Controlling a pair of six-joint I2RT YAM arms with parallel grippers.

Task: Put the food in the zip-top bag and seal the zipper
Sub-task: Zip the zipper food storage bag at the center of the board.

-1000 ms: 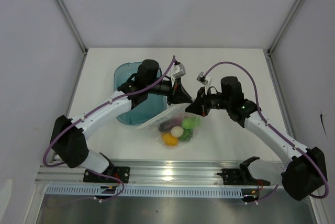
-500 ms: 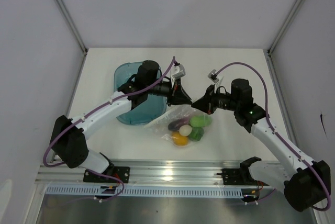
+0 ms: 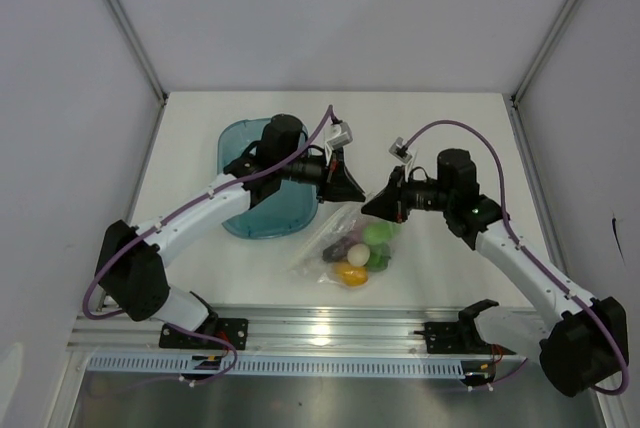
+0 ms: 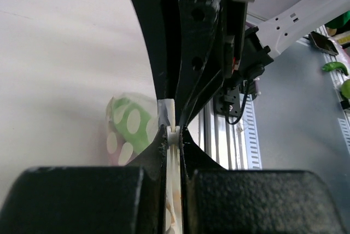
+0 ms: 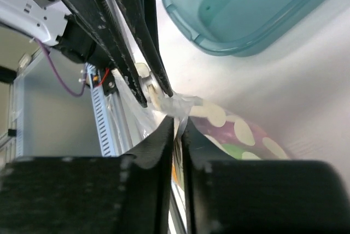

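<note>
The zip-top bag [image 3: 340, 238], clear with white dots, lies in front of the two grippers with the food inside: a light green piece [image 3: 377, 234], a white ball [image 3: 358, 253], a yellow-orange piece [image 3: 351, 274] and a purple piece [image 3: 333, 247]. My left gripper [image 3: 352, 191] is shut on the bag's top edge; in the left wrist view its jaws [image 4: 174, 133] pinch the white zipper strip [image 4: 170, 115]. My right gripper [image 3: 368, 206] faces it tip to tip, and its jaws [image 5: 179, 120] stand nearly together with the bag's film [image 5: 176, 104] between them.
A teal translucent tub [image 3: 255, 153] sits behind the left arm, also seen as the teal tub [image 5: 246, 10] in the right wrist view. The aluminium rail [image 3: 330, 333] runs along the near table edge. White walls enclose the table on three sides.
My right gripper pulled right along the bag's top, then came back left toward the left gripper. The bag and food shifted slightly right. The left arm stayed still.
</note>
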